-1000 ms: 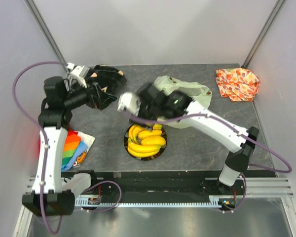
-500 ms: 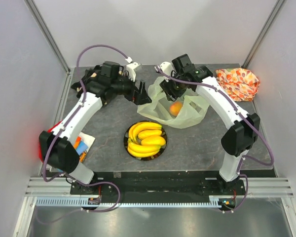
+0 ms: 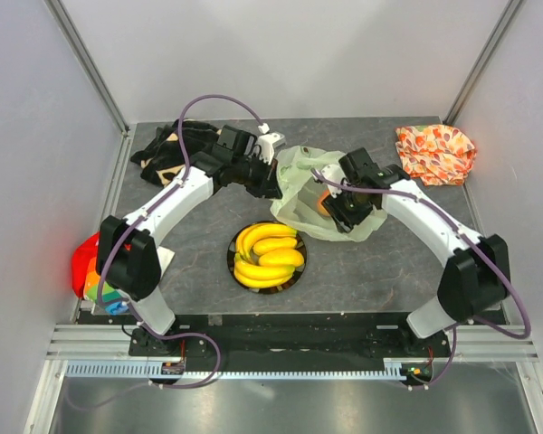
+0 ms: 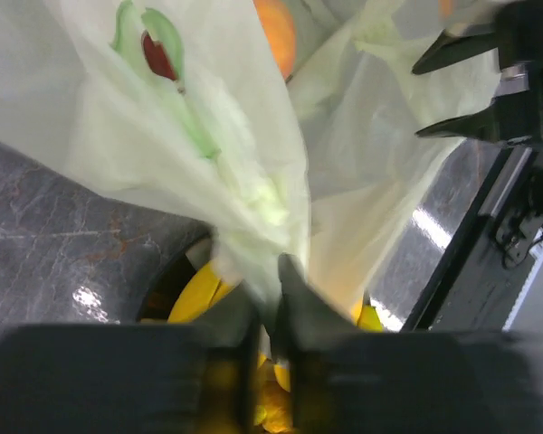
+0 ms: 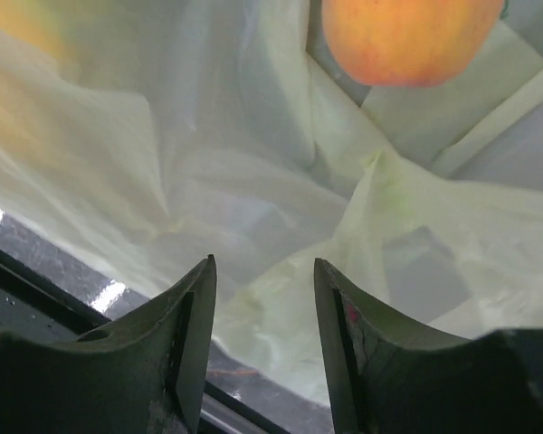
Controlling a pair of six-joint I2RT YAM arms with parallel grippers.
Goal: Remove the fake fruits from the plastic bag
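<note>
Pale yellow-green film, thin and crinkled, is bunched between the fingers of my left tool (image 4: pixel 267 303), which has closed almost fully on a fold of the plastic bag (image 4: pixel 208 136); the dark fingers meet on the gathered plastic with barely a gap. From that pinch the bag spreads in soft translucent sheets, one carrying a green and red print. My right tool (image 5: pixel 262 298) stands about half open with nothing in it: its two dark, tapered fingers are poised over slack folds of the same film, and I cannot tell whether the tips touch it. Beyond those fingers lies the peach (image 5: pixel 407 36), round and glossy, orange shading to pink, resting among the folds of the bag. From above, the bag sits in a rumpled heap at the middle of the mottled grey desk (image 3: pixel 380 262), with the left tool at its left edge, the right tool over its right half and the peach just beside the right tool. Nearer the arm bases, outside the bag, a banana bunch (image 3: pixel 267 256), smooth, yellow and curved, lies on a round black plate (image 3: pixel 231 258). An orange leaf-patterned cloth (image 3: pixel 437 152) lies crumpled at the far right corner, a black cloth (image 3: pixel 167 149) at the far left.
</note>
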